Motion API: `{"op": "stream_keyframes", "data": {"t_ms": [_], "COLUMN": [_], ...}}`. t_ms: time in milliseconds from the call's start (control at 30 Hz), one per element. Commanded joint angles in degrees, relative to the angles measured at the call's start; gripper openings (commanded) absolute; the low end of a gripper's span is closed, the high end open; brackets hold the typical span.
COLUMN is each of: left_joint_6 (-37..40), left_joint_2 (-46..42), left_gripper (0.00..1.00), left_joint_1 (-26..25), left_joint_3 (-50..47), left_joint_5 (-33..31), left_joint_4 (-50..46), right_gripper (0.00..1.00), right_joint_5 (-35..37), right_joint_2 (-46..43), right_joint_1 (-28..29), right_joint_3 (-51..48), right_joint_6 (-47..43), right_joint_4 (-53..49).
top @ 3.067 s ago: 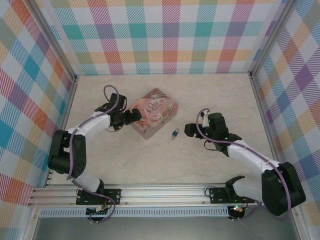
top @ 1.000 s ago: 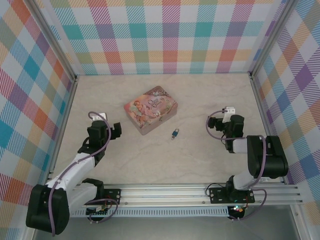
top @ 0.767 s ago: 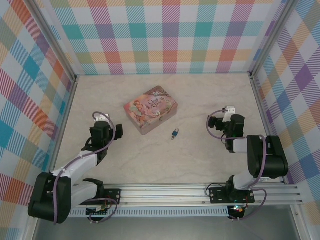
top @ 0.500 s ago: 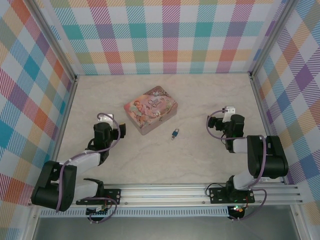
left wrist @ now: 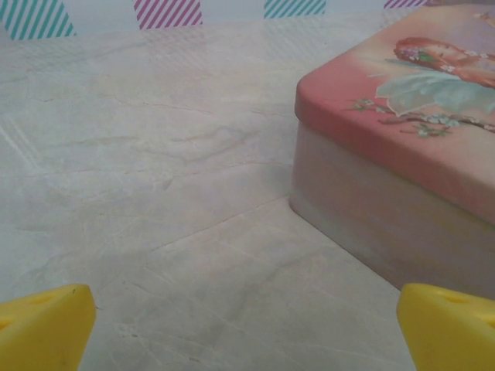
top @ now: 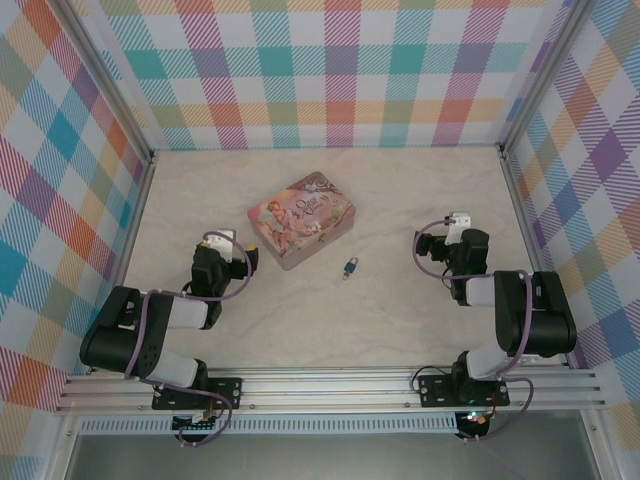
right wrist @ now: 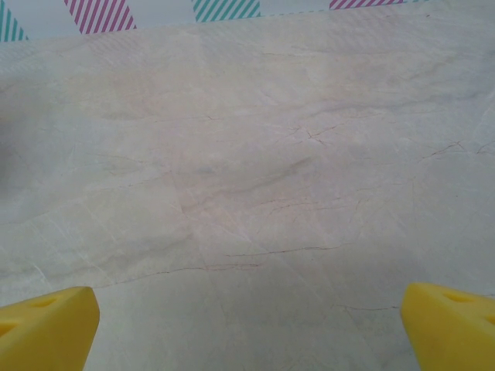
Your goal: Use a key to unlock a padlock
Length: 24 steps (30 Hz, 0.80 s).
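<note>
Seeing script on the pink tin (top: 303, 220) lid beside an illustrated figure, too small to read. Padlock (top: 351, 266): blue body, thin silver shackle, lying on the table (top: 400, 190) near the tin's front-right side, not touching it, between both arms. Left gripper (left wrist: 247, 332) is spread wide, holding nothing, just beside the tin's corner. Right gripper (right wrist: 247, 332) is also spread wide, holding nothing, well apart from the padlock.

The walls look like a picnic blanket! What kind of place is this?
Probably a robot test booth: checkered walls fence a marble-look table, with a left arm and right arm bolted to a metal rail.
</note>
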Motion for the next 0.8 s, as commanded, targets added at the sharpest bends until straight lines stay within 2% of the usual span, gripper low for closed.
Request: {"op": "stream_keyframes", "data": {"t_ms": [0, 133, 167, 200, 233, 767], "left_joint_6": [-0.5, -2.5, -3.6, -6.0, -6.6, -6.3], "left_joint_2": [4.5, 4.4, 4.4, 4.8, 4.8, 4.8], "left_gripper": [1.00, 1.00, 1.00, 1.00, 1.00, 1.00], "left_joint_1": [2.2, 3.2, 4.1, 6.6, 7.5, 7.4], "left_joint_3": [-0.2, 5.3, 8.4, 9.5, 9.2, 9.2], "left_joint_5": [2.3, 1.0, 0.9, 3.3, 4.7, 4.4], "left_joint_4": [9.0, -1.8, -7.7, -9.0, -8.6, -8.6], "right_gripper": [1.00, 1.00, 1.00, 1.00, 1.00, 1.00], "right_joint_5": [-1.2, -1.2, -1.2, -1.2, -1.1, -1.0], "right_joint_2": [-0.2, -0.2, -0.2, -0.1, -0.2, -0.2], "right_joint_1": [0.0, 0.0, 0.0, 0.0, 0.0, 0.2], "right_joint_3": [0.7, 0.8, 0.8, 0.8, 0.8, 0.8], "right_joint_6": [0.4, 0.5, 0.5, 0.4, 0.5, 0.1], "right_joint_4": [1.3, 1.2, 1.2, 1.2, 1.1, 1.2]}}
